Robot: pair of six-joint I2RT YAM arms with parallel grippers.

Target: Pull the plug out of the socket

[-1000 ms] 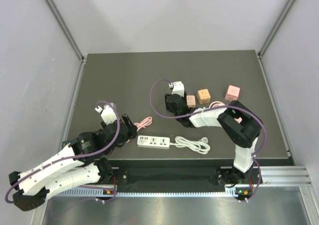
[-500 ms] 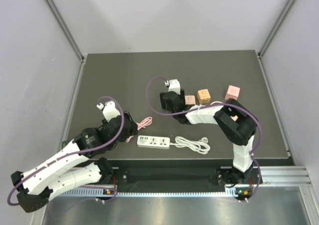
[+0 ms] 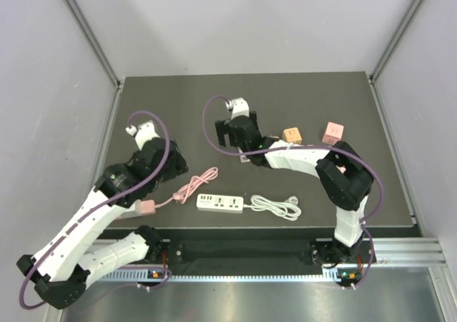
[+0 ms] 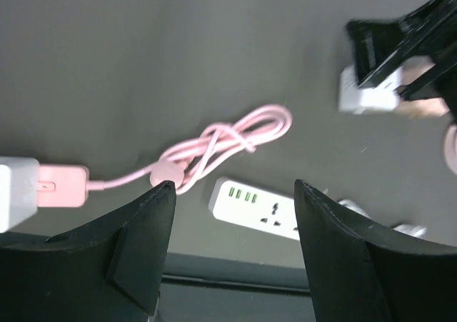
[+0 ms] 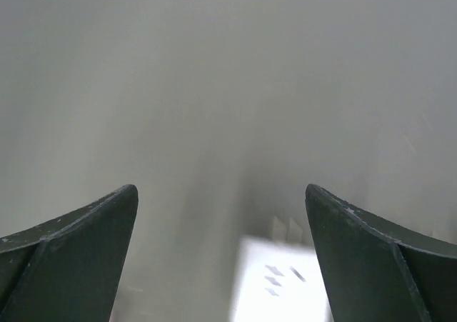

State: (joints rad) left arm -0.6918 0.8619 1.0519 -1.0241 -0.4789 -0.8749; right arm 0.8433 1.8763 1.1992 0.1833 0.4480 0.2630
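The white socket strip (image 3: 220,203) (image 4: 260,209) lies near the front edge with nothing plugged into it. A pink plug (image 3: 146,206) (image 4: 63,186) on a coiled pink cable (image 3: 198,183) (image 4: 221,145) lies left of the strip, joined to a white piece at the left wrist view's edge. My left gripper (image 3: 173,166) (image 4: 234,186) hovers open and empty above cable and strip. My right gripper (image 3: 241,145) (image 5: 220,190) is open over a white pronged adapter (image 3: 246,158) (image 5: 285,283) (image 4: 365,98) that rests on the table.
An orange block (image 3: 291,135) and a pink block (image 3: 333,132) sit at the back right. A coiled white cord (image 3: 275,206) runs from the strip's right end. Another pinkish block (image 4: 428,108) lies beside the adapter. The table's front edge (image 4: 235,272) is close below the strip.
My left arm rose and drew back to the left, uncovering the pink plug left of the strip. My right gripper opened wide and shifted left and farther back.
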